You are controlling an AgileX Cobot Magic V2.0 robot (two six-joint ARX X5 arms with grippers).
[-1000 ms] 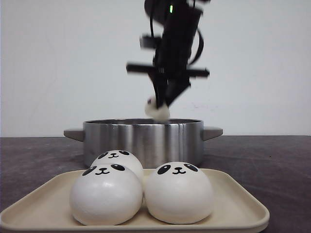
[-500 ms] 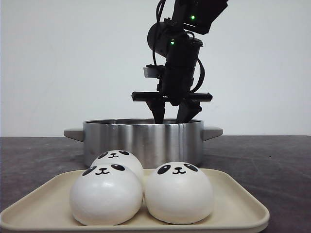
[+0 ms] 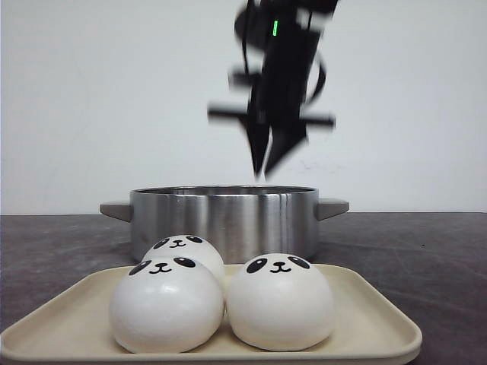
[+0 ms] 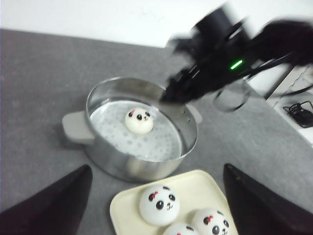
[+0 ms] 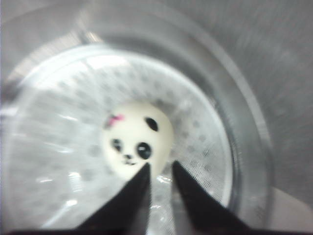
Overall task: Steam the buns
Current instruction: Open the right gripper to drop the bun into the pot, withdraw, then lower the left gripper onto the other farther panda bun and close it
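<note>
One white panda-face bun (image 4: 139,121) lies alone on the perforated floor of the steel pot (image 3: 221,217); it also shows in the right wrist view (image 5: 138,138). Three more buns sit on the cream tray (image 3: 365,304): front left (image 3: 166,304), front right (image 3: 280,300), and one behind (image 3: 183,247). My right gripper (image 3: 268,169) hangs blurred above the pot's rim, empty, its jaws a narrow gap apart (image 5: 160,166). My left gripper (image 4: 156,196) is wide open and empty, high over the tray; it is out of the front view.
The pot has grey side handles (image 3: 114,209) and stands behind the tray on a dark grey table (image 3: 426,258). A white wall is behind. Cables (image 4: 301,110) lie off the table's right side.
The right gripper carried a bun down into the pot, opened and let it go, and has now risen above the rim with its jaws narrower. The tray's buns have not moved.
</note>
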